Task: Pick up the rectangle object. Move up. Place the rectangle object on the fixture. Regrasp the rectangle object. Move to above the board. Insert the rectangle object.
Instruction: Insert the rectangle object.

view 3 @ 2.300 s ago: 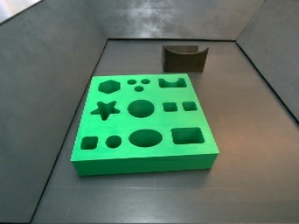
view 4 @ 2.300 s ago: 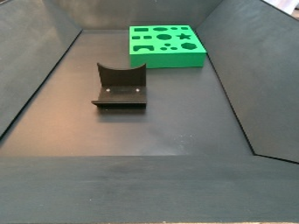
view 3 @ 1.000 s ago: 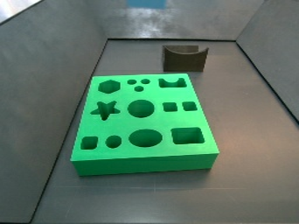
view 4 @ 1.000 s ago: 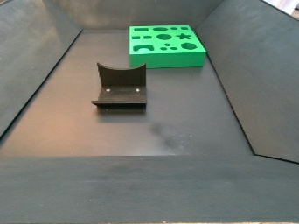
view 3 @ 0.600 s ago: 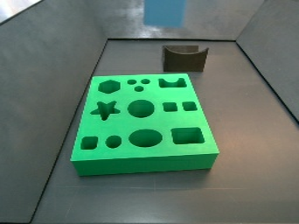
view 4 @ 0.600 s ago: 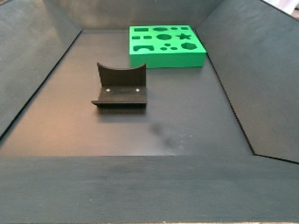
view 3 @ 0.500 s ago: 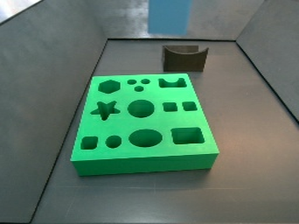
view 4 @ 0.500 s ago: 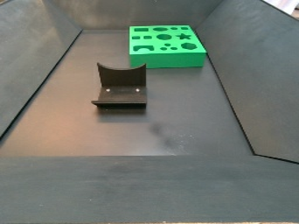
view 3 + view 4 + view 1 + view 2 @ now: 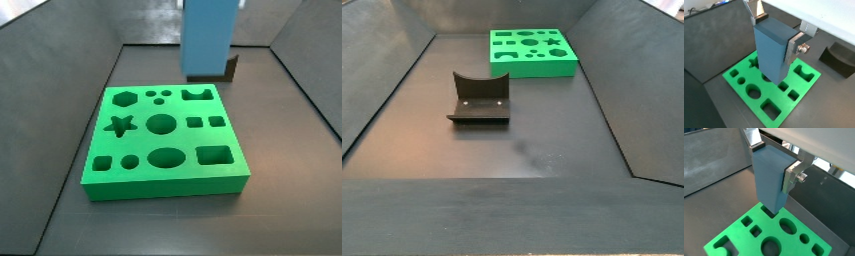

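Blue-grey, matte and long: the rectangle object (image 9: 774, 47), clamped upright between the flat silver fingers (image 9: 796, 42) of the end effector (image 9: 777, 31), pinched across its upper part with its free lower end hanging over the board (image 9: 744, 73). Same grasp in both wrist views, silver finger plate (image 9: 792, 175) pressed flat against the block's side (image 9: 771, 178), lower end pointing down toward the green slab (image 9: 731, 240) and its cutouts. Bright green board lying flat on the dark tabletop (image 9: 287, 120), with star, hexagon, circles, ovals, squares and a rectangle sunk into its top face (image 9: 160, 135). Block seen in a side view (image 9: 209, 38) hanging above the far edge of the board, clear of its surface, and covering most of the fixture (image 9: 233, 68) behind it. Fixture in a side view (image 9: 478, 98) standing alone on the dark floor (image 9: 543, 140), notch on top, well apart from the board (image 9: 532, 52); neither end effector nor block visible there.
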